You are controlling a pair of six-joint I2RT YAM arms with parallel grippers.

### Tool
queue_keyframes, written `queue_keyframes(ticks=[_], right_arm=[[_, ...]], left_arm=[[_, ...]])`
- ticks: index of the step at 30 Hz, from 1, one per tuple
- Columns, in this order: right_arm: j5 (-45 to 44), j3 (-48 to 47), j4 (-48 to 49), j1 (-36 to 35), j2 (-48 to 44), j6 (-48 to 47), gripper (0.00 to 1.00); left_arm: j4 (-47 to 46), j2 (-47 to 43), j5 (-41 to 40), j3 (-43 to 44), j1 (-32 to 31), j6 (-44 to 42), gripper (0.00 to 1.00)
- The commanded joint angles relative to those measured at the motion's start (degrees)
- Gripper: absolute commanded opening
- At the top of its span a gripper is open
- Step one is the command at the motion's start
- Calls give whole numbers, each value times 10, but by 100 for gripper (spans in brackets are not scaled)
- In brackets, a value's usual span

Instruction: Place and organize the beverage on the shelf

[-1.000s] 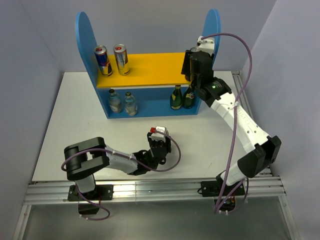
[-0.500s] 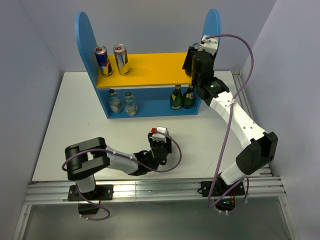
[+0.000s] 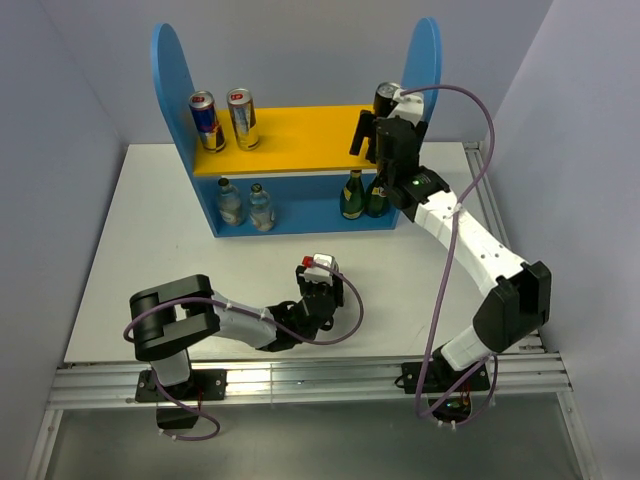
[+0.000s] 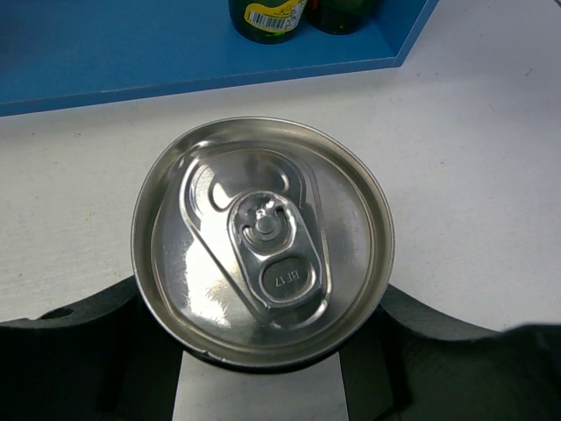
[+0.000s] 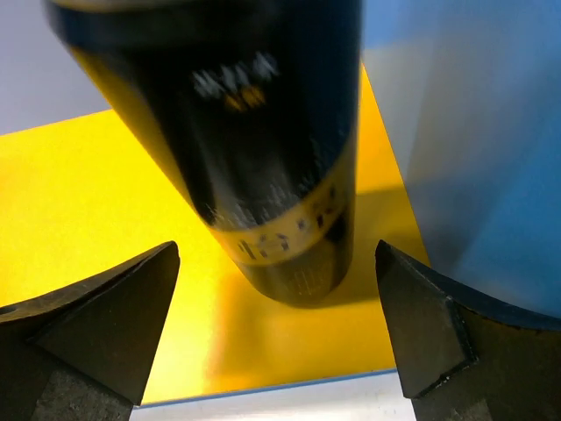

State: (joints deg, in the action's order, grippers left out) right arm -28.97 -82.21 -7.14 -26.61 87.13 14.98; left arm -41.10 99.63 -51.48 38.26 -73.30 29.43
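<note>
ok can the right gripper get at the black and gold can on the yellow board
Probably yes. The right gripper is open and the black-and-gold can stands upright on the yellow board straight ahead of its fingers, nothing between, though the blue side panel is close.

I'm driving this from afar, and it is plainly a robot lab cell, not a real shop. A bare white table is boxed in by plain grey walls. Aluminium rails run along the near edge, purple cables loop loose, and a mock-up shelf of painted blue and yellow board stands at the far side.
</note>
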Motion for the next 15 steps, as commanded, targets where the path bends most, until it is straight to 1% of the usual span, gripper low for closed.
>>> queue_keyframes(ticks=[1, 6, 10, 15], right_arm=[[-3, 19, 9, 9, -33, 18, 100], [-5, 49, 9, 2, -68, 28, 100], [1, 83, 1, -3, -114, 43, 100], [-3, 132, -13, -24, -177, 54, 100]], left_arm=[[37, -4, 27, 2, -15, 22, 0], [43, -8, 24, 5, -17, 23, 0], [50, -9, 18, 12, -22, 20, 0], [89, -29, 4, 25, -24, 19, 0]])
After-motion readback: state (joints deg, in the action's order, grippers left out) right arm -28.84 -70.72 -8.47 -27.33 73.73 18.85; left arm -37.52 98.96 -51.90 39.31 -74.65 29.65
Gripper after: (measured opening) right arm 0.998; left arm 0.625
